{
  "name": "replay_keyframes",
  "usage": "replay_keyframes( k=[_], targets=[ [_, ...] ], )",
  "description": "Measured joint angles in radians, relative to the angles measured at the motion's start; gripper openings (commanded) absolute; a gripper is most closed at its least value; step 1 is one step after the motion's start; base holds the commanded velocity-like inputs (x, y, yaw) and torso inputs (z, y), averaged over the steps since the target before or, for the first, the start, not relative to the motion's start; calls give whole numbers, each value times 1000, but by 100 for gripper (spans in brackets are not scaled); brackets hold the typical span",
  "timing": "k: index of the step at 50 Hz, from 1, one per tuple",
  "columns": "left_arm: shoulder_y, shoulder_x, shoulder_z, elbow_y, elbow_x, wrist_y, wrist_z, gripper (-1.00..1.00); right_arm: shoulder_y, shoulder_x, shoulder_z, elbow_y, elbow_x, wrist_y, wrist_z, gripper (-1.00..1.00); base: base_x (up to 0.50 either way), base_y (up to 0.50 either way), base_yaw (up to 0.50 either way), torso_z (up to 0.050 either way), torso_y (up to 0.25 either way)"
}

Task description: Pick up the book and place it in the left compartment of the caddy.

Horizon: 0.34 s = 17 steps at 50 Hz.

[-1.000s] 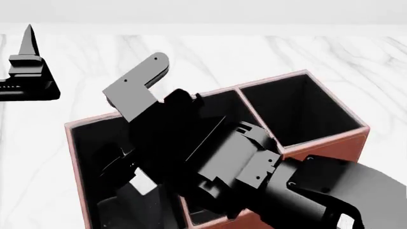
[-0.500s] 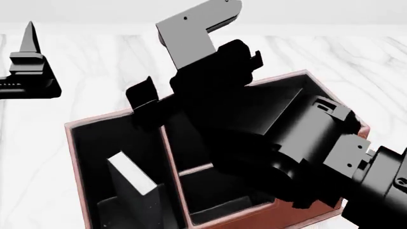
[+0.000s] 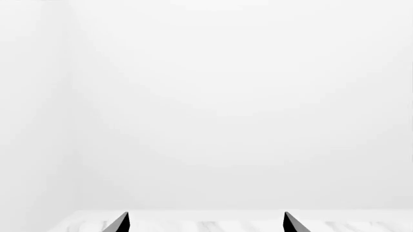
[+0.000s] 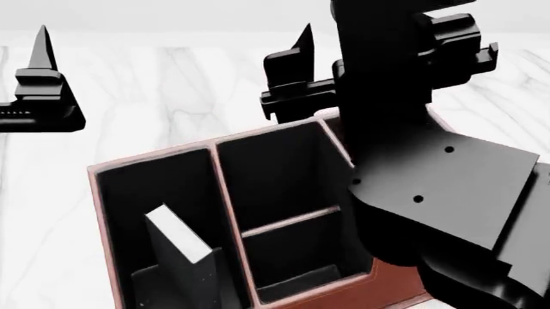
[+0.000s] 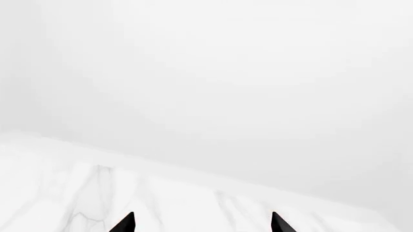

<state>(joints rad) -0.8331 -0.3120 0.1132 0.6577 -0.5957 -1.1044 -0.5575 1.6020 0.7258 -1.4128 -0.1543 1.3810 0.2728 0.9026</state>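
Inside the left compartment [image 4: 129, 206] the book [image 4: 182, 254] leans, both claws spread apart, empty.

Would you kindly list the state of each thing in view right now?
book: standing tilted inside the left compartment, released
caddy: upright on the marble table
right gripper: open, empty, raised above the caddy
left gripper: open, empty, off to the side

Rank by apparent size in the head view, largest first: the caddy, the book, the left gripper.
1. caddy
2. book, partly cut off by the frame's edge
3. left gripper, similar to the book, so unsure
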Motion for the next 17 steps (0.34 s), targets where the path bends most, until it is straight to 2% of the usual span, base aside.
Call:
replay_keyframes(
  k=[17],
  targets=[
    [-10,-3,5,3,-8,-2,-8,100,-19,70,17,-92,-14,-27,62,100,0,0,0,0,0]
  ],
)
